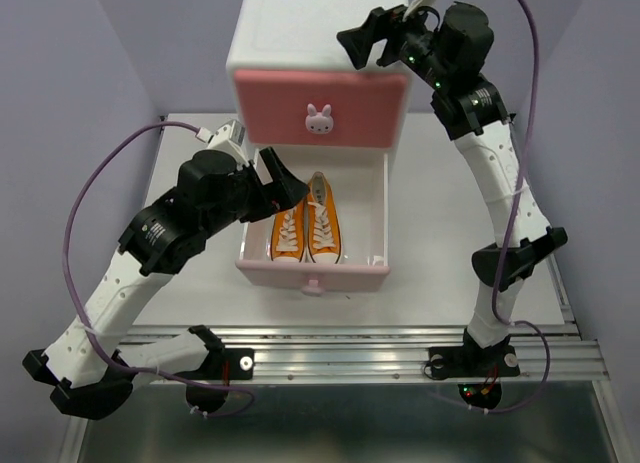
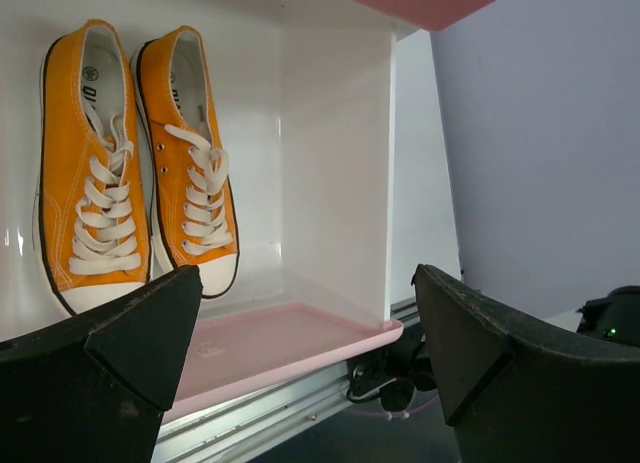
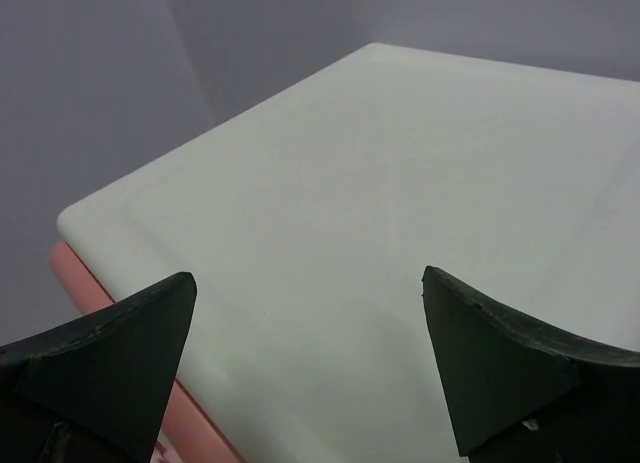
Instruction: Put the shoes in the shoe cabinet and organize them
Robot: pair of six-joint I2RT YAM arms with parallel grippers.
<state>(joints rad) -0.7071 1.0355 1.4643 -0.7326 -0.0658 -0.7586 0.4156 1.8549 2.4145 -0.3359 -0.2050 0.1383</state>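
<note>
Two shoes (image 1: 322,223) beside L end effector (image 1: 283,183)

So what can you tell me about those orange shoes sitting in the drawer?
The orange sneakers are a canvas-looking pair with white laces, white toe caps and white soles edged by a dark line. They lie soles down, close side by side, in the open lower drawer, toes toward its pale pink front. Only the drawer floor seems to touch them. The left gripper hangs open nearby, clear of them.
</note>
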